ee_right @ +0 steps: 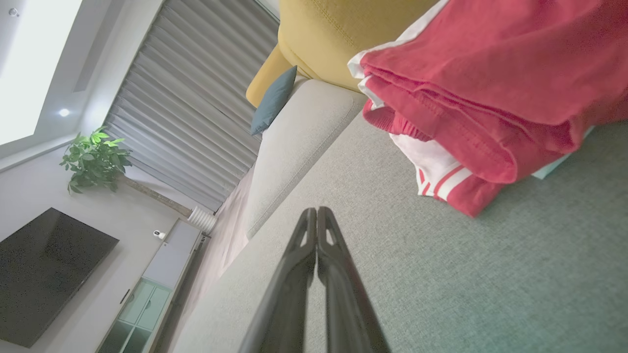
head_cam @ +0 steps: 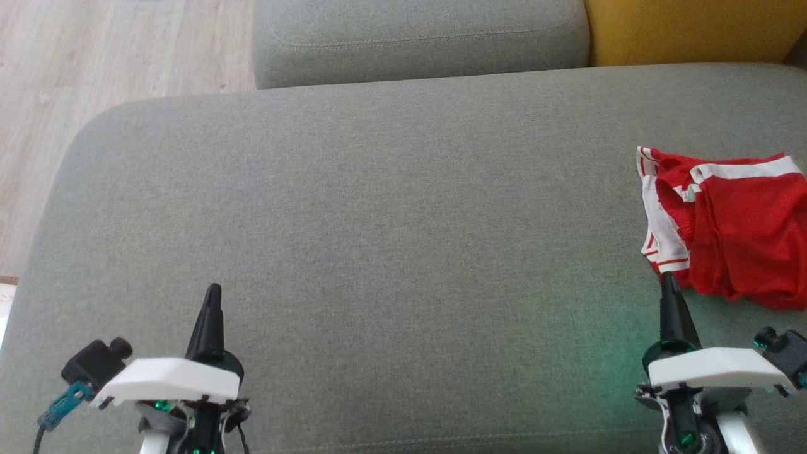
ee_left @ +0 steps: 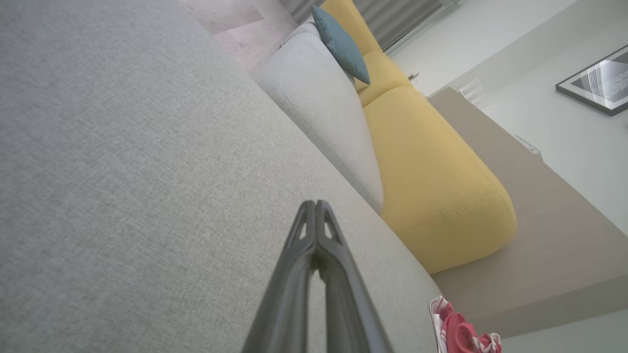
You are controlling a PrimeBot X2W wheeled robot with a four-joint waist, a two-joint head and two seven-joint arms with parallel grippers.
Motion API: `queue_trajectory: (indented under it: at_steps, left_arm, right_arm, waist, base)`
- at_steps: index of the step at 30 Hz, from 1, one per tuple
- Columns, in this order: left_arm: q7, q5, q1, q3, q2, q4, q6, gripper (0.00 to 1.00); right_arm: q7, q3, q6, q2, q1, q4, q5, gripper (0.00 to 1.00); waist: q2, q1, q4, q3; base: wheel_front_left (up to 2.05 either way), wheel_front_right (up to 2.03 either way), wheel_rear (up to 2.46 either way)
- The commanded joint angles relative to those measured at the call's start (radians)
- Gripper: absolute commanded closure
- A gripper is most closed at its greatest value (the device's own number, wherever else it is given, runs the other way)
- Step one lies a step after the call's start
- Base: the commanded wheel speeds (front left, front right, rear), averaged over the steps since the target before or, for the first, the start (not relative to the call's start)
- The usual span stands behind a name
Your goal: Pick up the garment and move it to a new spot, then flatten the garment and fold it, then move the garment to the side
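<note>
Jaws on both arms are pressed together, fingers meeting at the tips and pinching nothing. A wide grey woven-fabric sofa seat (head_cam: 391, 221) spans the head view. Past its 12 o'clock edge lie a grey fabric back cushion (head_cam: 416, 38) and, toward 1 o'clock, a mustard-yellow rounded cushion (head_cam: 687, 31). Pale wood plank floor (head_cam: 94, 57) shows at 10 o'clock.

The red jersey garment with white stripes and bands (head_cam: 737, 239) lies folded on the seat at 3 o'clock, against the right edge of the head view, which cuts off its far side. Its long axis therefore cannot be settled. Its white, red-striped edge faces 9 o'clock and runs from 12 to 6. A white band along its top runs from 9 to 3. From the right wrist, the garment (ee_right: 490, 73) sits in stacked layers with a rolled red fold on the near side.

The right gripper (head_cam: 667, 279) points to 12 o'clock, its tip just beside the garment's 7 o'clock corner, with bare seat between them in the wrist view. The left gripper (head_cam: 213, 289) points to 12 o'clock over bare seat at 7 o'clock, well apart from the garment.
</note>
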Motion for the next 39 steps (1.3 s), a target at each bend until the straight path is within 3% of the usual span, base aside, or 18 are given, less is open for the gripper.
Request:
queue_trajectory:
  at_steps: [1, 39]
  left_arm:
    - [0.004, -0.019, -0.053, 0.027, 0.015, -0.027, -0.006, 1.0]
    - [0.115, -0.416, -0.081, 0.125, 0.018, 0.012, -0.065, 1.0]
  right_arm:
    - [0.004, 0.003, 0.003, -0.017, -0.056, -0.039, 0.023, 1.0]
    - [0.112, -0.059, 0.005, -0.017, -0.066, -0.052, 0.448, 1.0]
  waist:
    - [0.0, 0.0, 0.0, 0.0]
    - [0.0, 0.0, 0.01, -0.005]
  base:
    - [0.0, 0.0, 0.0]
    - [0.0, 0.0, 0.0]
